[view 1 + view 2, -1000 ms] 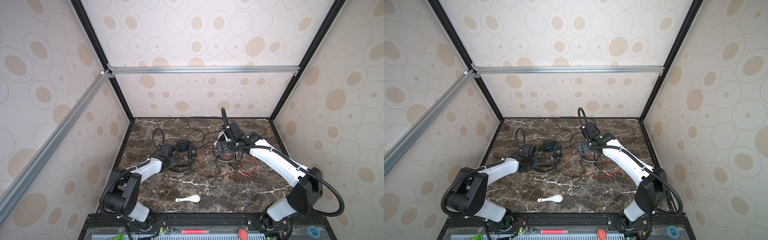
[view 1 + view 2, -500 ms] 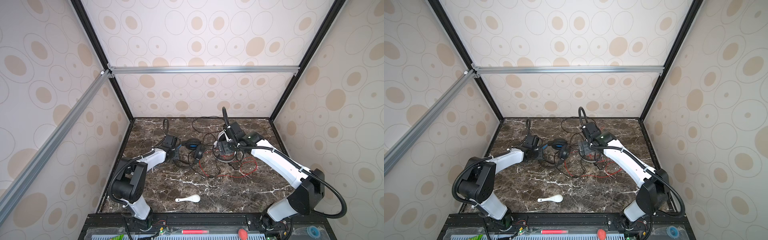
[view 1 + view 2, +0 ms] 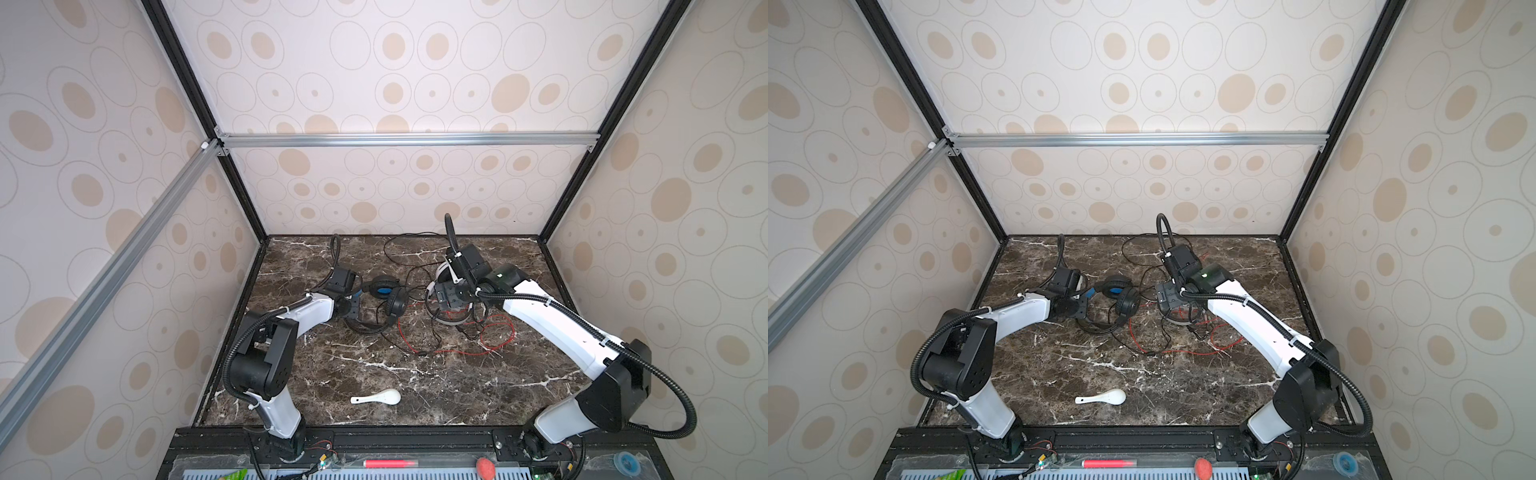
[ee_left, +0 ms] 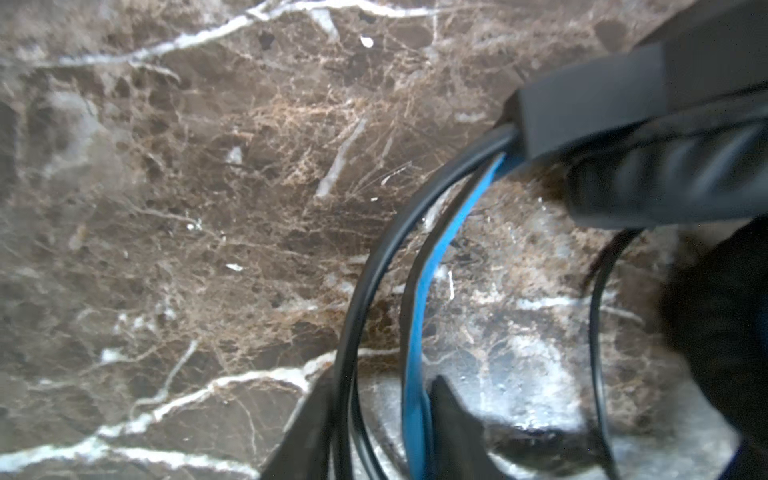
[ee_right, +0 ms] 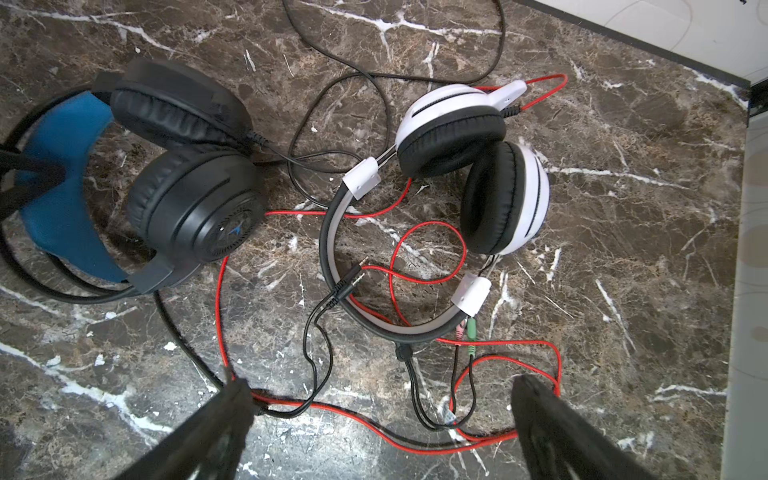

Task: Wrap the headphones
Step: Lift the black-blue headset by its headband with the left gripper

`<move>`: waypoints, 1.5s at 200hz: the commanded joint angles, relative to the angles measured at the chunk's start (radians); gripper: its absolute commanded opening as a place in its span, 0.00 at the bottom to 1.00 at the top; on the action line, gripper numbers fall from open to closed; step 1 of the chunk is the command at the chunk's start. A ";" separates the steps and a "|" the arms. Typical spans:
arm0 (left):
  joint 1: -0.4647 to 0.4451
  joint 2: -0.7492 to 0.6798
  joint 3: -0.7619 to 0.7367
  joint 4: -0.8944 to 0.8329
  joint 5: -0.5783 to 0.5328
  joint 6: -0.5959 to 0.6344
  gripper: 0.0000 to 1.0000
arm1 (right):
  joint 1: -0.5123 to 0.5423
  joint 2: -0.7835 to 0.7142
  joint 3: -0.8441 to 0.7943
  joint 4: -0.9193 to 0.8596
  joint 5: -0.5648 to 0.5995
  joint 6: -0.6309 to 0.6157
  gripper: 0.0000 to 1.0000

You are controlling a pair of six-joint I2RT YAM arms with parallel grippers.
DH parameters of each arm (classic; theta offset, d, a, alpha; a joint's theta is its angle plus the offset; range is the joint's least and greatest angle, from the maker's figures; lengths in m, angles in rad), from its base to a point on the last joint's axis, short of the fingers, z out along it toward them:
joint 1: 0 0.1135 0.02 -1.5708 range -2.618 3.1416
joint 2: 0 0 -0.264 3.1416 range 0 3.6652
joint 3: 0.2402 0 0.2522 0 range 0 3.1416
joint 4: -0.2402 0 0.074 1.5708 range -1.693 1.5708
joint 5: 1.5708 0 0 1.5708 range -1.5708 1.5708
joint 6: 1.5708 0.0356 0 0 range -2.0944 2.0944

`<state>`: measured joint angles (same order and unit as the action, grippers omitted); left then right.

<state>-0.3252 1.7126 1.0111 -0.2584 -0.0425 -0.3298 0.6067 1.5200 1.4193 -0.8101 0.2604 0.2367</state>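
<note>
left gripper (image 4: pixel 380 434) jaws closed on black headset (image 3: pixel 395 303) headband, gripping it; right gripper (image 5: pixel 382 392) spread wide, empty, over white headset (image 5: pixel 505 199); black headset straight behind spoon (image 3: pixel 380 397), white headset behind-right of it

black headset (image 5: pixel 195 208): 1 | white headset (image 5: pixel 449 110): 1 | white spoon (image 3: pixel 376 398): 1 | left arm (image 3: pixel 305 313): 1 | right arm (image 3: pixel 552 328): 1

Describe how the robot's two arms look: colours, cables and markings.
The left arm and right arm have white shells with black joints. A black ribbed hose runs along each, tied with white clips. The right wrist bears a small green light. Gripper fingers are black.
</note>
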 commanded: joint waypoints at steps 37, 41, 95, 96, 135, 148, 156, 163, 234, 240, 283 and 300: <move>0.002 -0.139 -0.030 0.001 0.007 -0.237 0.98 | 0.011 -0.052 0.015 -0.019 0.020 -0.020 1.00; 0.002 -0.149 -0.034 -0.001 0.008 -0.251 0.98 | 0.011 -0.053 0.012 -0.019 0.018 -0.020 1.00; -0.049 -0.281 -0.082 -0.078 -0.061 -0.505 0.98 | 0.010 -0.066 -0.009 0.006 0.004 -0.027 1.00; -0.050 -0.282 -0.083 -0.078 -0.061 -0.510 0.98 | 0.011 -0.066 -0.009 0.007 0.004 -0.028 1.00; -0.068 -0.255 -0.120 -0.081 -0.071 -0.630 0.98 | 0.010 -0.065 -0.012 0.019 -0.006 -0.038 1.00; -0.069 -0.229 -0.127 -0.065 -0.072 -0.646 0.96 | 0.011 -0.069 -0.014 0.021 -0.006 -0.045 1.00; -0.069 -0.208 -0.124 -0.063 -0.075 -0.652 0.95 | 0.011 -0.071 -0.017 0.024 -0.006 -0.049 1.00; -0.069 -0.188 -0.122 -0.068 -0.078 -0.660 0.94 | 0.010 -0.072 -0.018 0.026 -0.006 -0.052 1.00; -0.093 -0.045 -0.118 -0.035 -0.083 -0.680 0.80 | 0.010 -0.095 -0.058 0.053 -0.003 -0.062 1.00; -0.094 -0.034 -0.115 -0.035 -0.083 -0.680 0.77 | 0.010 -0.093 -0.058 0.055 -0.003 -0.061 1.00; -0.099 0.033 -0.084 -0.038 -0.114 -0.657 0.55 | 0.011 -0.092 -0.061 0.068 -0.004 -0.065 1.00; -0.097 0.053 -0.066 -0.039 -0.115 -0.642 0.42 | 0.011 -0.093 -0.062 0.075 -0.013 -0.067 1.00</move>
<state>-0.4187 1.7138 0.9249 -0.2695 -0.1440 -0.9779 0.6075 1.4490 1.3682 -0.7498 0.2584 0.1810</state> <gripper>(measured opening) 0.487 0.997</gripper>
